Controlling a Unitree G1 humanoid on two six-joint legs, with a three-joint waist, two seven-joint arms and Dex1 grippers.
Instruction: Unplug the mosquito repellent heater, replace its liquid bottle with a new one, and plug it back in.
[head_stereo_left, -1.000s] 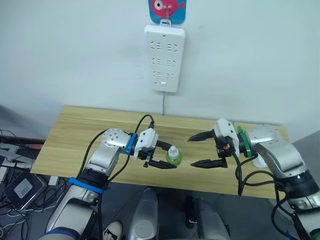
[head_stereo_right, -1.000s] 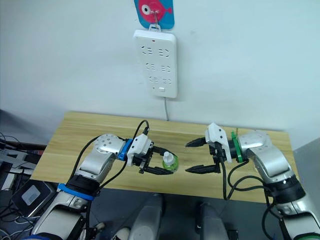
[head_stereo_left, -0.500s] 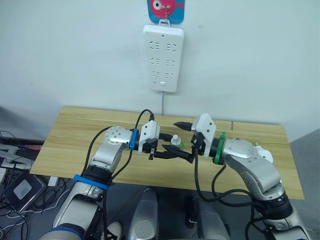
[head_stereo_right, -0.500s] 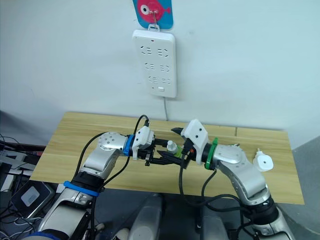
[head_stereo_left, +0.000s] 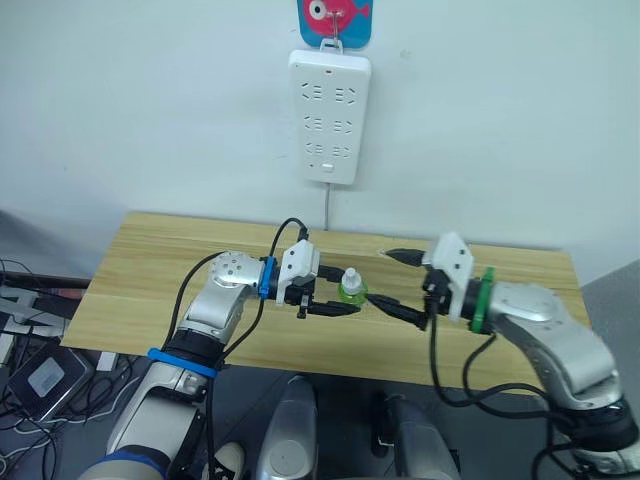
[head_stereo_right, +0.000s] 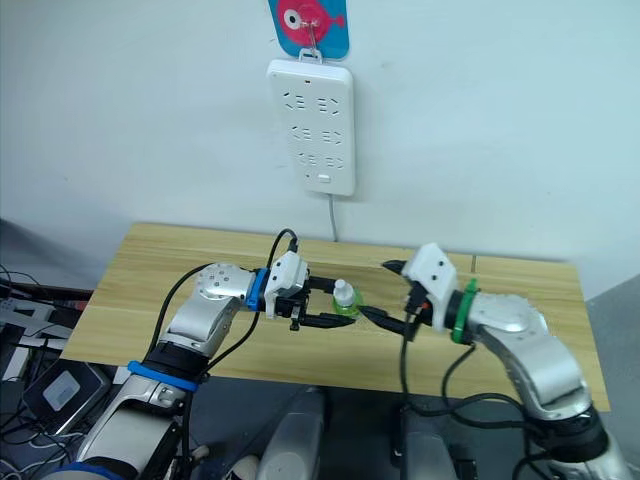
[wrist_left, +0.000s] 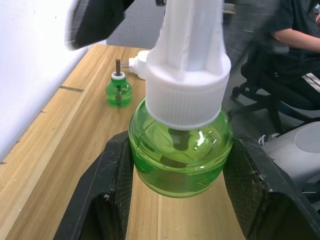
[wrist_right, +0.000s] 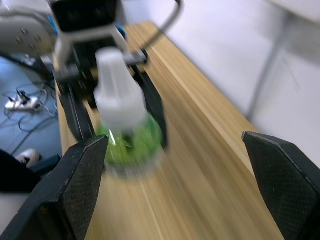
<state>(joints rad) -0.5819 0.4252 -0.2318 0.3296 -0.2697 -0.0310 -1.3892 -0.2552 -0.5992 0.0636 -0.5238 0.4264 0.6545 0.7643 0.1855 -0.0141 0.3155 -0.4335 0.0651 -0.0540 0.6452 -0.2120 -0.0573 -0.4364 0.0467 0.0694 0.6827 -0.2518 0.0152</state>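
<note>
Table (head_stereo_left: 150, 260): light wood top, long side against the wall
Power strip (head_stereo_left: 329, 117): white, hangs on the wall at 12 o'clock above the table, sockets bare
Right gripper (head_stereo_left: 394, 284): fingers spread wide, nothing between them, tips just beside the capped bottle at its 3 o'clock
Left gripper (head_stereo_left: 338, 301): clenched on the new one (head_stereo_left: 350, 288), both fingers (wrist_left: 107, 190) pressed to its green body, white cap up
Heater (wrist_left: 140, 60): white, lies on the table, touching or just behind the old bottle
Old bottle (wrist_left: 119, 89): green, wick up, stands on the table
</note>
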